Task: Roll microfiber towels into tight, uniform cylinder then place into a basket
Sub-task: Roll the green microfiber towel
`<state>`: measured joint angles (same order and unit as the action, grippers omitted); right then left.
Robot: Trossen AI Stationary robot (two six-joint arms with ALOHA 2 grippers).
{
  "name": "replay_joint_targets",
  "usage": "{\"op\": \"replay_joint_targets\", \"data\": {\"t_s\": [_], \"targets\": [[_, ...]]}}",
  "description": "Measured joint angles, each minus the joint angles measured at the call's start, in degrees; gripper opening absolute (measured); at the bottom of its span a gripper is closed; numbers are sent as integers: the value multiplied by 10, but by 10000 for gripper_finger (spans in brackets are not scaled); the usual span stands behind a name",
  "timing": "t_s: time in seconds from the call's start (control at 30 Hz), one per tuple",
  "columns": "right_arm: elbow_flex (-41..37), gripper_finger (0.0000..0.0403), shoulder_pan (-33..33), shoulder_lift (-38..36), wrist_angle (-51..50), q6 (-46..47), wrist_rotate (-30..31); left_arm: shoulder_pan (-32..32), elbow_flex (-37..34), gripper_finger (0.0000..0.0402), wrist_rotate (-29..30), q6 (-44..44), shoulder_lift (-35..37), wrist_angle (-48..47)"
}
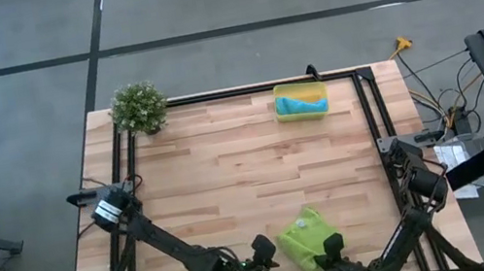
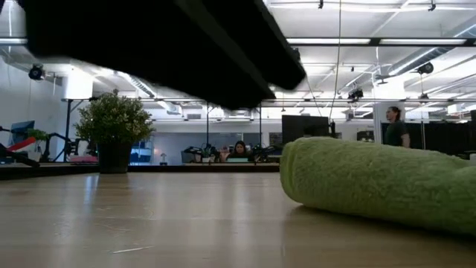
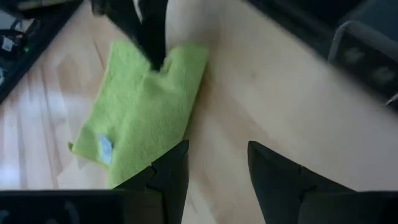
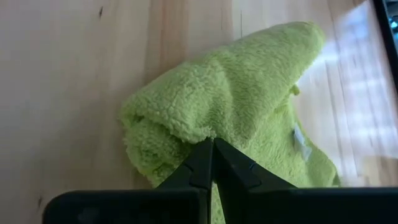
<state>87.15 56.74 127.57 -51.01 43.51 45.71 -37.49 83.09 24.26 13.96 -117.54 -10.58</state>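
Right pincer [image 4: 211,163] is clamping shut on the green towel [image 4: 249,112], anchoring its edge for rolling; left pincer [image 3: 214,171] is waiting half-open alongside.

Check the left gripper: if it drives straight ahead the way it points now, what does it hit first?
Probably bare wooden tabletop. The open left gripper points past the edge of the rumpled lime-green microfiber towel, which lies just to one side; one finger might graze it, depth unclear.
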Motion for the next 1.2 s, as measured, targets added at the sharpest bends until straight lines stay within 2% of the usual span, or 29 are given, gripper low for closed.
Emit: {"op": "replay_joint_targets", "data": {"t_s": [0.13, 0.3, 0.63, 0.83, 1.0, 1.2], "targets": [[-1, 9, 11, 0, 7, -5, 2, 12, 2, 147, 31, 15, -11, 11], [5, 9, 39, 0, 11, -11, 41, 28, 3, 147, 58, 15, -9, 30], [5, 9, 64, -1, 13, -10, 93, 38, 3, 147, 29, 15, -7, 57], [5, 9, 90, -2, 15, -7, 133, 40, 2, 147, -28, 14, -17, 66], [5, 9, 104, -2, 16, 7, 128, 45, 2, 147, -29, 21, -53, 86], [3, 8, 108, -2, 14, 19, 118, 48, 4, 147, -7, 88, -68, 125]]}}
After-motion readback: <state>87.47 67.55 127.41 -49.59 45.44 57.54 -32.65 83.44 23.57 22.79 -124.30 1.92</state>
